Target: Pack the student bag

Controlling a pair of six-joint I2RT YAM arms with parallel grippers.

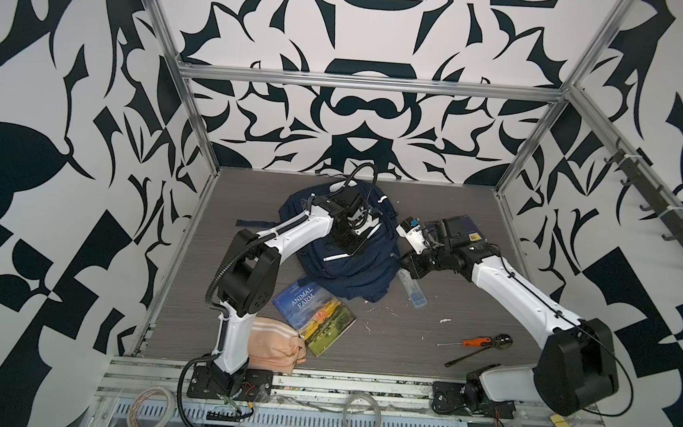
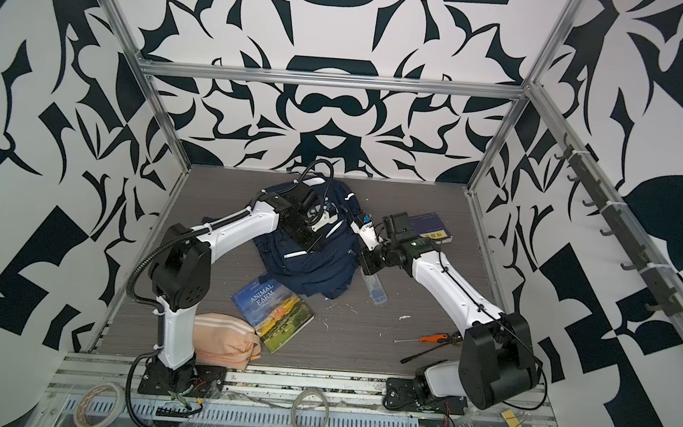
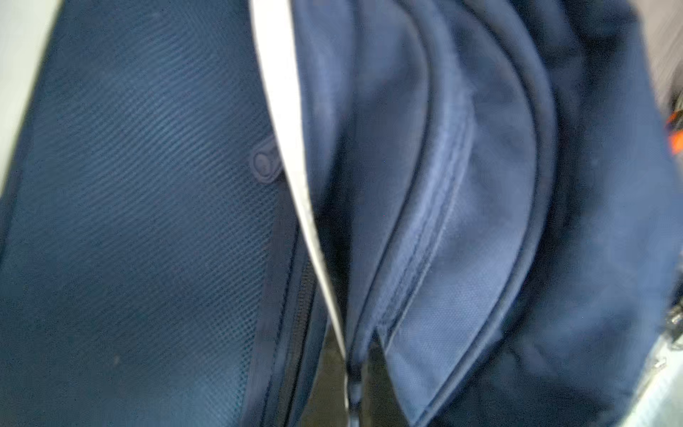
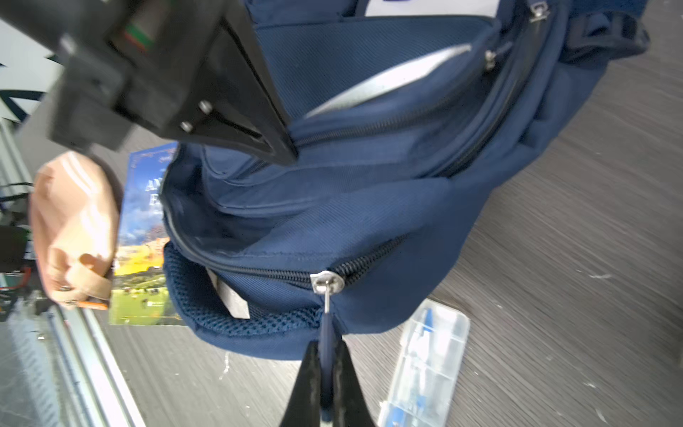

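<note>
Student bag (image 1: 352,265): I'm pinching its zip pull (image 4: 326,325) in the right gripper (image 4: 327,369), left gripper (image 4: 288,153) closed against its front, the pull tab drawn out crosswise to the teeth.

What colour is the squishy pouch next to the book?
The pouch is peach-pink with paler stripes; it shows best in a top view.

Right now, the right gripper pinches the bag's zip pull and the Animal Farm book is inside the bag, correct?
No: both top views show the Animal Farm book on the table beside the student bag; the right gripper does pinch the zip pull.
</note>
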